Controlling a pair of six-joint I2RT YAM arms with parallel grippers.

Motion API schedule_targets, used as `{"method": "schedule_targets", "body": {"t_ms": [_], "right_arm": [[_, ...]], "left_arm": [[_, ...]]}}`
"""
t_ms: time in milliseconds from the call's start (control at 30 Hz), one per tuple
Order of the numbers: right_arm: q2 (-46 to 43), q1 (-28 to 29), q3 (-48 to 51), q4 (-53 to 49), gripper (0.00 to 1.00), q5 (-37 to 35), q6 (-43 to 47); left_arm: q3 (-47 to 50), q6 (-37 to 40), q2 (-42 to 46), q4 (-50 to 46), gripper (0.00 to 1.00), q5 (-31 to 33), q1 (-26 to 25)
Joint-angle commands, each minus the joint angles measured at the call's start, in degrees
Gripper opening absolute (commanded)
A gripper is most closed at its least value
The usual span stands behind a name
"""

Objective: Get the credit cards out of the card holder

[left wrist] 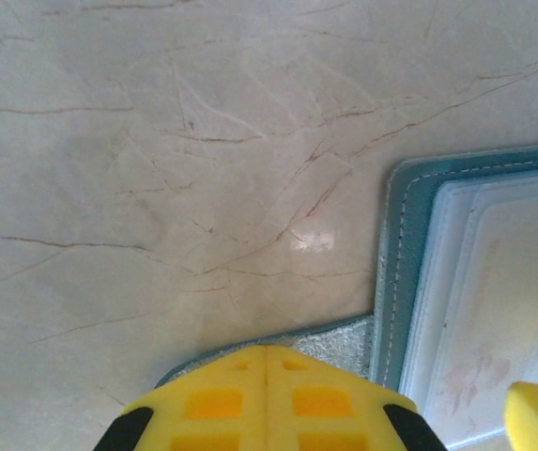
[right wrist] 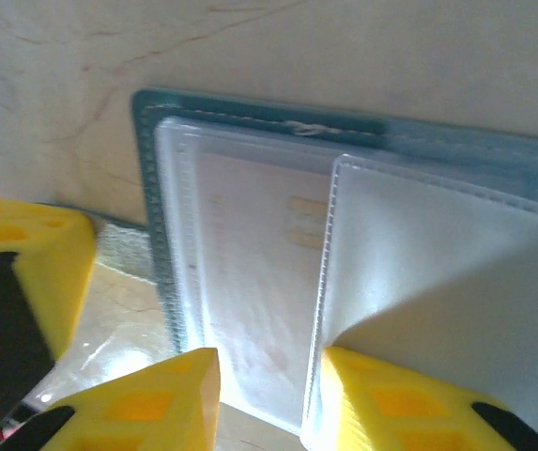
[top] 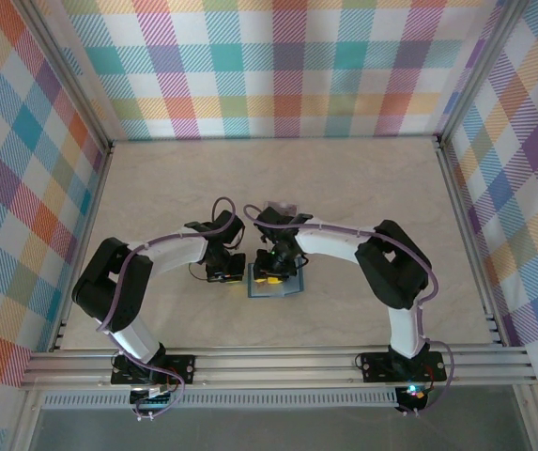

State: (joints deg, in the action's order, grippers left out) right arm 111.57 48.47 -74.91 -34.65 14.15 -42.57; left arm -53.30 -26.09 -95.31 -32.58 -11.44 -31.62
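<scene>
On the table [top: 362,197], card holder [right wrist: 250,108] lies open, its sleeve [right wrist: 456,263] probably limp and slick, best pinched at the edge; right gripper [right wrist: 269,365] half-open, left gripper [left wrist: 267,366] closed, empty.

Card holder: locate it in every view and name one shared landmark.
Top external: card holder at table centre, between the arms.
Left wrist: card holder at right edge, open.
Right wrist: card holder centre to right, open.
Landmark: its stitched teal border.

Your two arms bend inward and meet low over the near middle of the pale marbled table [top: 362,178]. Your right gripper [top: 270,278] sits on the teal card holder [top: 287,290]; your left gripper [top: 240,274] rests at its left edge.
</scene>
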Motion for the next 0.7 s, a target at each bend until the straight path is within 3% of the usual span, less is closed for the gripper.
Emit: {"method": "schedule_targets", "body": {"t_ms": [0,300,500,667], "right_arm": [[-1.3,0.3,-1.8,-7.8,0.39,-5.5,2.0],[-2.5,0.2,-5.6,-18.7,0.54,-15.4,3.7],[-3.5,0.1,-6.1,-23.4,0.57,-21.4,3.9],[-4.8,-1.1,-3.5,-22.8,0.56,-22.1,4.1]], "left_arm": [[1.1,0.7,-1.3,-1.1,0.0,1.4,0.2],[0.3,0.4,-1.2,-1.7,0.0,1.0,0.2],[-0.6,0.3,-1.1,-2.6,0.0,0.7,0.2],[-1.7,0.2,-0.4,-3.8,0.0,0.3,0.1]]}}
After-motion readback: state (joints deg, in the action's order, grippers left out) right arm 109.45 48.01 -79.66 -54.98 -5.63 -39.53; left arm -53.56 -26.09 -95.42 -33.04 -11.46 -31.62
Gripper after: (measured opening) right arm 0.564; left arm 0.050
